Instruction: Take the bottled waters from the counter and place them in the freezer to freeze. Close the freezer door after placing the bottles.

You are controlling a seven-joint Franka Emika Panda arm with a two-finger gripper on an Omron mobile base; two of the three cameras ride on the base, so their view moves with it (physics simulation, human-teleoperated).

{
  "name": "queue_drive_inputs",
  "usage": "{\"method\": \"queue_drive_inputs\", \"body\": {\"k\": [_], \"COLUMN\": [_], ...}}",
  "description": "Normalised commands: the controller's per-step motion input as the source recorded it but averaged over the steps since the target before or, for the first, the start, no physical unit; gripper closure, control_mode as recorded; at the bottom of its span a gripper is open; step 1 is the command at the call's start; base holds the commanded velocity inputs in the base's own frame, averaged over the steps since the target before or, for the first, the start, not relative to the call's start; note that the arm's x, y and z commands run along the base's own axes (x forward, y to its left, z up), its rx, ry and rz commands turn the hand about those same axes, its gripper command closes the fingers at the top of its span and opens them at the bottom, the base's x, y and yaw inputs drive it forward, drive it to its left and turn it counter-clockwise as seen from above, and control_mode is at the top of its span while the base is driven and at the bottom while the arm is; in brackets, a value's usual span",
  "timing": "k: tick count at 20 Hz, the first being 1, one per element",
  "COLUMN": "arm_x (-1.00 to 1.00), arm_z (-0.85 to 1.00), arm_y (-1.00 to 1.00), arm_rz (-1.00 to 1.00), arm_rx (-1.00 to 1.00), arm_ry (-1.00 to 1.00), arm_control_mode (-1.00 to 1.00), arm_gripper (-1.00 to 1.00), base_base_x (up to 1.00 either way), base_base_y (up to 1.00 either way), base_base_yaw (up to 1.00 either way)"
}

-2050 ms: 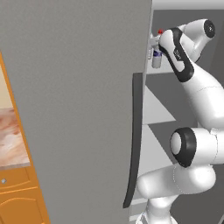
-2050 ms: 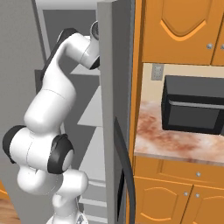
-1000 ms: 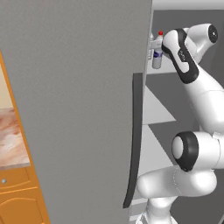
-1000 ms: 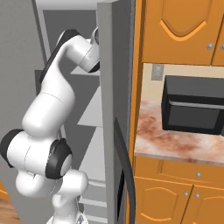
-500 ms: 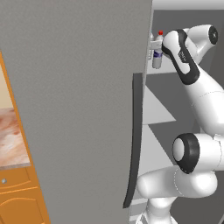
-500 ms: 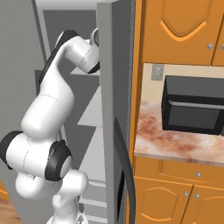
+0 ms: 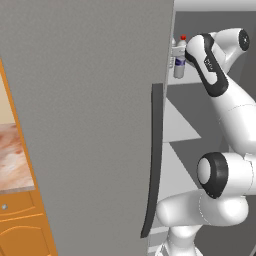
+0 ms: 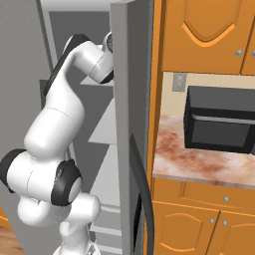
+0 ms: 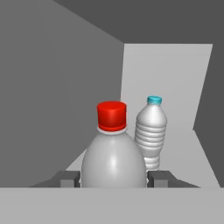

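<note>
In the hand view the red-capped bottled water (image 9: pixel 113 153) stands upright between my fingertips (image 9: pixel 69 178), and my gripper (image 9: pixel 113 179) is shut on its body. Just behind it, to the right, the light-blue-capped bottle (image 9: pixel 152 131) stands on the white freezer shelf (image 9: pixel 188 148). The left base view has the red-capped bottle (image 7: pixel 180 62) on an upper shelf of the freezer, right beside the edge of the open freezer door (image 7: pixel 90 100). My hand reaches in from the right. The counter (image 8: pixel 199 162) lies to the right of the fridge.
The open grey door with its long dark handle (image 7: pixel 152 160) stands close on the left of my arm. A black microwave (image 8: pixel 219 119) sits on the counter under orange wall cabinets. Grey freezer walls enclose the shelf on both sides.
The arm sank very slightly two seconds ago and has stayed nearly still since. The red-capped bottle remains between the fingers on the upper shelf.
</note>
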Motion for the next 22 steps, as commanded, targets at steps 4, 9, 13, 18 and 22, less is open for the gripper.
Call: {"method": "queue_drive_inputs", "body": {"k": [4, 9, 13, 18, 22], "arm_x": [0.0, 0.0, -0.02, -0.21, -0.49], "arm_z": [0.0, 0.0, 0.01, 0.07, 0.11], "arm_y": [0.0, 0.0, 0.0, 0.0, 0.0], "arm_rz": [0.0, 0.0, 0.0, 0.0, -0.03], "arm_rx": [0.0, 0.0, 0.0, 0.0, 0.0], "arm_ry": [0.0, 0.0, 0.0, 0.0, 0.0], "arm_control_mode": [-1.0, -1.0, -1.0, -1.0, -1.0], "arm_gripper": [-1.0, -1.0, -1.0, -1.0, -1.0], "base_base_x": [0.0, 0.0, 0.0, 0.0, 0.0], "base_base_y": [0.0, 0.0, 0.0, 0.0, 0.0], "base_base_yaw": [0.0, 0.0, 0.0, 0.0, 0.0]}}
